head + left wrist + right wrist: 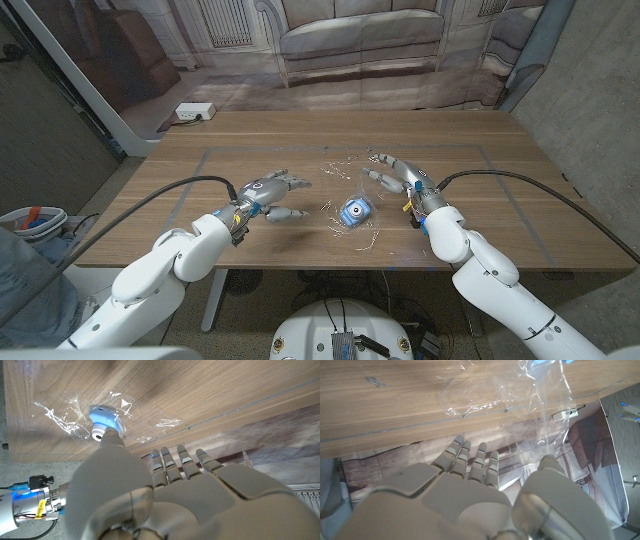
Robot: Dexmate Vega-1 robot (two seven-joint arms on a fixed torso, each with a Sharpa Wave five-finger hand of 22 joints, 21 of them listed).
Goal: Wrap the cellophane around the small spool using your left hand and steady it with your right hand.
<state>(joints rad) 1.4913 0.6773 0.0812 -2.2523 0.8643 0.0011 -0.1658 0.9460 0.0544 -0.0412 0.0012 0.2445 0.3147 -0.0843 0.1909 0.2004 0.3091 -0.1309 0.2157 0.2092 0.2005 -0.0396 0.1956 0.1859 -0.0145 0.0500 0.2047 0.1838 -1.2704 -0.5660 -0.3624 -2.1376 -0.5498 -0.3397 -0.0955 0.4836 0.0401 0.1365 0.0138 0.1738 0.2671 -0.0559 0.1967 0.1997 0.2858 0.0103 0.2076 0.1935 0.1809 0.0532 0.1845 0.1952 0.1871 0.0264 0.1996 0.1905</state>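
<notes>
The spool (355, 211), blue with a pale end face, lies with that face up on the wooden table (480, 215), toward the near edge and roughly midway across. It sits on a crumpled sheet of clear cellophane (340, 180) that spreads around it and away toward the far side of the table. The left hand (268, 192) is to the left of the spool and apart from it, fingers extended and loosely spread, holding nothing; in the left wrist view the thumb reaches toward the spool (104, 421) without clear contact. The right hand (400, 177) is just right of the spool and slightly beyond it, fingers extended. In the right wrist view a fold of cellophane (545, 415) rises toward the thumb tip; whether the right hand pinches the film cannot be told. To the far left of the spool, a white power strip (194, 112) lies on the table's far left corner before a printed backdrop (360, 40) showing a sofa.
</notes>
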